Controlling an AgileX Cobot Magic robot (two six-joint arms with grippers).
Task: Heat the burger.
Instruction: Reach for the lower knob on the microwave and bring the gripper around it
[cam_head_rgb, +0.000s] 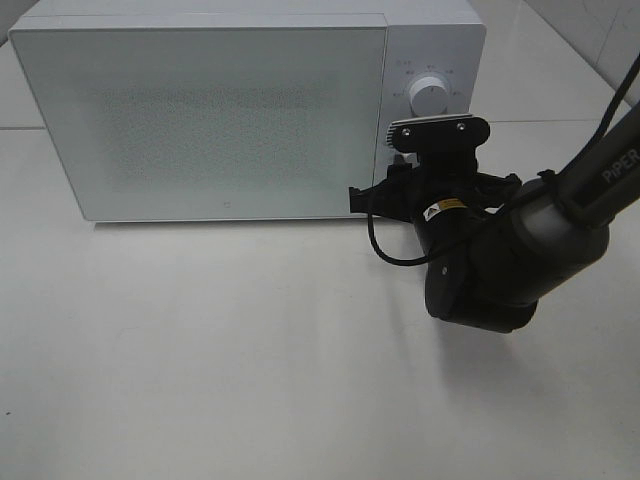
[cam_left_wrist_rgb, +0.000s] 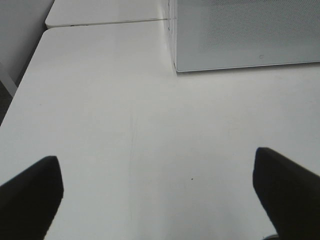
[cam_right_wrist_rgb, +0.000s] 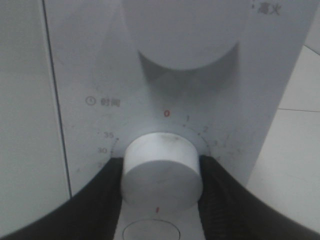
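The burger is out of view in every frame. A white microwave stands at the back of the table with its door closed; its lower corner also shows in the left wrist view. My right gripper is at the control panel. In the right wrist view the right gripper is shut on the lower timer knob, one dark finger on each side. The timer scale shows a red 0 above the knob. My left gripper is open and empty over the bare table.
The upper power knob sits above the gripped one and also shows in the right wrist view. The right arm reaches in from the right edge. The white table has a seam behind the microwave.
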